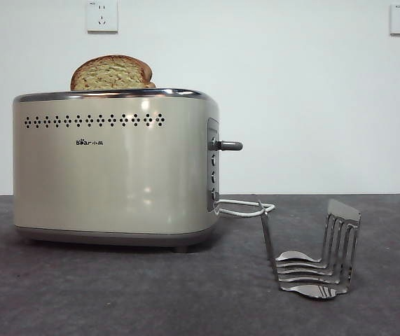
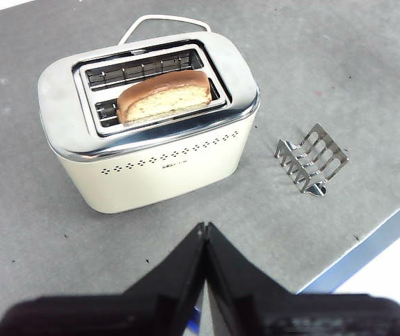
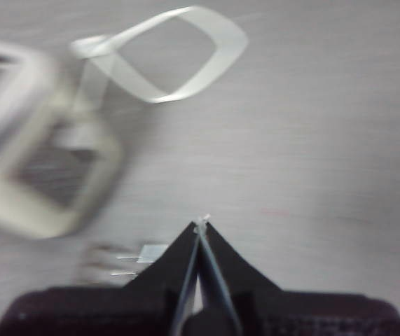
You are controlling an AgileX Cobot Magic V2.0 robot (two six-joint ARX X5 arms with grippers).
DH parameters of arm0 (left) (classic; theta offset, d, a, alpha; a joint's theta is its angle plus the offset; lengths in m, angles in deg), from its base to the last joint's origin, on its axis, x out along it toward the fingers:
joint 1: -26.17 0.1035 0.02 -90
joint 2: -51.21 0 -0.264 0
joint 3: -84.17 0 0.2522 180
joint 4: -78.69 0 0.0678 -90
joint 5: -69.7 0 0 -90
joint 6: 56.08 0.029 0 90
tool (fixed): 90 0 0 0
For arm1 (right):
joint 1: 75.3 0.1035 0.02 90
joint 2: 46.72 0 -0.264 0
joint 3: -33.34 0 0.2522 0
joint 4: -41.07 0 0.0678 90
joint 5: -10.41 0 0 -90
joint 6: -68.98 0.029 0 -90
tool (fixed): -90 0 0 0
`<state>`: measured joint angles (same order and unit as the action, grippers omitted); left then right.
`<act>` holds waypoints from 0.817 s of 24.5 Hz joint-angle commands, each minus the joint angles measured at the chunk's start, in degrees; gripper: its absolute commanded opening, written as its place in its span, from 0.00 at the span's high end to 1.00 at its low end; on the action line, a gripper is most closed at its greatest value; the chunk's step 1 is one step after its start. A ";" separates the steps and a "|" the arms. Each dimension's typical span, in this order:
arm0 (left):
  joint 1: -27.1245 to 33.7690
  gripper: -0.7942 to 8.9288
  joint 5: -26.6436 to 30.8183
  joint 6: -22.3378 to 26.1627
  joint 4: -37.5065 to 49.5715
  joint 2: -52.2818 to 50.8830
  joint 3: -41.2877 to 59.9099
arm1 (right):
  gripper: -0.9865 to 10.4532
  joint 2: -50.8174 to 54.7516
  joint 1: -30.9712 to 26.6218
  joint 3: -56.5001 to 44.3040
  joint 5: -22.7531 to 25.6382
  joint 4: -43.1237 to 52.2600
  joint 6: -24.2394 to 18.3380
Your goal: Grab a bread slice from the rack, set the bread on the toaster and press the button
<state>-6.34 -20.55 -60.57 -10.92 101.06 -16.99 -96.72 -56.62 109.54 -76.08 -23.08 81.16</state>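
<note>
1. Clearly, the thick slice of bread with a round top, dark brown crust and pale tan crumb (image 1: 112, 73) stood upright in one slot of the large cream-beige boxy toaster with a chrome top rim (image 1: 115, 168), its rounded top rising above the rim; the left wrist view showed it (image 2: 164, 94) in the slot nearer the dotted face, with the other slot bare.
2. The short silver-grey cylindrical lever knob (image 1: 229, 145) stuck out sideways from the toaster's narrow end panel, high on that panel, with no gripper touching it.
3. The small shiny silver wire toast rack (image 1: 313, 252) stood on the dark grey table (image 1: 80, 294) beside the toaster's control end, apart from it and holding no bread; in the left wrist view the rack (image 2: 312, 159) sat near the table's edge.
4. A white cord (image 1: 245, 208) looped on the table behind the toaster.
5. The left gripper (image 2: 205, 227) hung above the table, off the toaster's dotted side, with its two black jaws pressed together on nothing.
6. The right gripper (image 3: 202, 222) likewise had its jaws together and held nothing; its view was blurred, showing the cord's loop (image 3: 178, 52) and the toaster's end (image 3: 38, 175) below it.
7. Two white wall sockets (image 1: 102, 15) sat on the pale wall behind.
</note>
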 commanded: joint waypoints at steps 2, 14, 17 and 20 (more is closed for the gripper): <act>-0.04 0.92 -0.22 0.52 0.13 -0.24 0.26 | 0.92 6.88 0.07 -0.44 7.15 -5.33 -2.03; -0.04 0.92 -0.17 0.26 0.13 7.19 0.26 | 0.91 10.03 0.07 12.94 33.48 -28.46 -4.94; -0.04 0.92 -0.17 0.26 0.13 11.91 0.26 | 0.91 9.99 0.07 13.22 33.55 -28.46 -4.94; 0.00 0.92 -0.11 0.26 0.13 14.78 0.28 | 0.91 9.64 0.07 13.22 33.57 -28.48 -4.94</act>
<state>-6.34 -20.55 -60.59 -10.88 115.70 -16.99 -86.82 -56.60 122.61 -42.86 -50.45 76.47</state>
